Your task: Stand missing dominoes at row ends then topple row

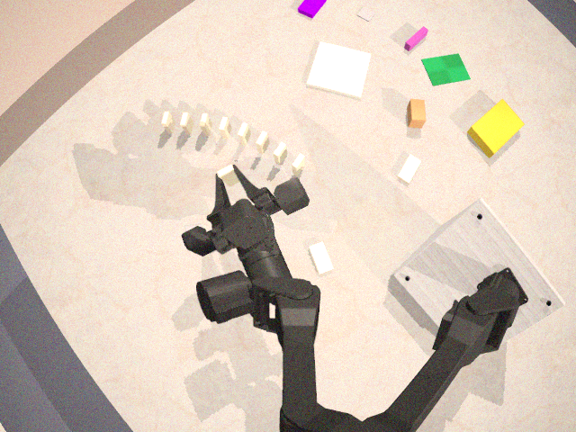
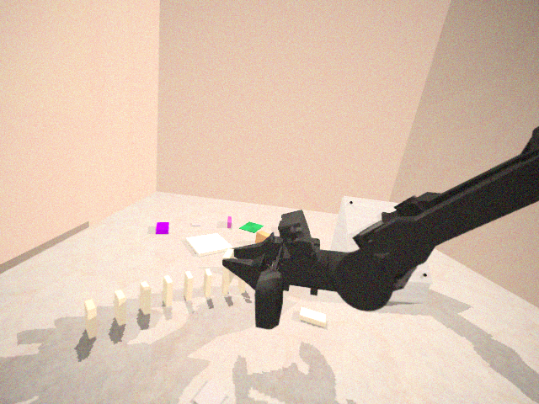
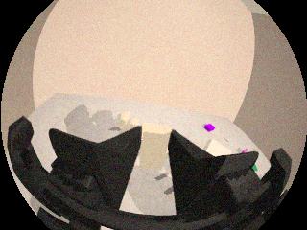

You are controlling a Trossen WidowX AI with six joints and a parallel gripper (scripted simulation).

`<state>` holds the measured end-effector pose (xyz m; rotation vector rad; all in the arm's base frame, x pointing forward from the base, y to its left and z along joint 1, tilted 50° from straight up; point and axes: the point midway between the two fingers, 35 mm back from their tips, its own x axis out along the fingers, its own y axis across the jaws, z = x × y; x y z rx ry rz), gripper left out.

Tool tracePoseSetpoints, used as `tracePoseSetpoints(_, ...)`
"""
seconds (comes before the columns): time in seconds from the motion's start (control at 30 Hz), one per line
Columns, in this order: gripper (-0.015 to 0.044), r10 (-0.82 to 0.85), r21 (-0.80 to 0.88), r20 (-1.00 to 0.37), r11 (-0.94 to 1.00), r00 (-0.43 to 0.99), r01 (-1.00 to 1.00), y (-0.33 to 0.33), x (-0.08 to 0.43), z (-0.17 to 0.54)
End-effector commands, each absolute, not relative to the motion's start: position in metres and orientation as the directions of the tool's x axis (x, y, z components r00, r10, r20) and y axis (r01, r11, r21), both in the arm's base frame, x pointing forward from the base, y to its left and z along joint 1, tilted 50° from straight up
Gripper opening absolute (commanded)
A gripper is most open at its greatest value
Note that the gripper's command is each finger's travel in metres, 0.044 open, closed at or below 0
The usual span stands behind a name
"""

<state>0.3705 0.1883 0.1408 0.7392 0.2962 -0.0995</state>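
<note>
"Right, top view. What've you got?"

"Item: 1 gripper [image 1: 227, 170] [image 2: 228, 256] [image 3: 155, 132], mine, fingers part-open, clamped on 1 cream domino [image 1: 228, 175] [image 2: 227, 253] [image 3: 155, 148]. Item: domino row [image 1: 224, 127] [image 2: 168, 290] [image 3: 126, 118], qty 8, upright, curved, apart from my held pc. Item: 1 loose domino [image 1: 320, 257] [image 2: 312, 316], flat, beside the arm. Also 1 white slab [image 1: 338, 69] [image 2: 208, 244] [image 3: 219, 148], 1 orange block [image 1: 416, 113] [image 2: 262, 236], 1 yellow block [image 1: 496, 128], all beyond the row, approx. toward the far side."

"Ext. view?"

"Row stands L to centre of pic; my fingertips overlap its far end there, so gap n/a from this angle. Held pc. partly hidden behind them. Loose domino flat, nr. the gripper."

"Wrist?"

"Held domino between both fingers, broad face to cam. Part of row behind, mostly hidden. 1 purple block [image 3: 209, 127] [image 1: 311, 7] [image 2: 162, 227], well apart."
</note>
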Motion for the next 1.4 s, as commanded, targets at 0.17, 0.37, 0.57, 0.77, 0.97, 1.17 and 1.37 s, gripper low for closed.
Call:
tracePoseSetpoints(0.17, 0.0107, -0.053, 0.747, -0.189, 0.64, 0.981, 0.179, 0.177, 0.349, 0.154)
tracePoseSetpoints(0.37, 0.0107, -0.053, 0.747, -0.189, 0.64, 0.981, 0.179, 0.177, 0.349, 0.154)
tracePoseSetpoints(0.57, 0.0107, -0.053, 0.747, -0.189, 0.64, 0.981, 0.179, 0.177, 0.349, 0.154)
tracePoseSetpoints(0.77, 0.0107, -0.053, 0.747, -0.189, 0.64, 0.981, 0.179, 0.177, 0.349, 0.154)
tracePoseSetpoints(0.97, 0.0107, -0.053, 0.747, -0.192, 0.64, 0.98, 0.18, 0.19, 0.351, 0.145)
tracePoseSetpoints(1.17, 0.0107, -0.052, 0.746, -0.194, 0.641, 0.98, 0.182, 0.208, 0.351, 0.131)
tracePoseSetpoints(1.37, 0.0107, -0.051, 0.744, -0.196, 0.642, 0.979, 0.183, 0.226, 0.351, 0.117)
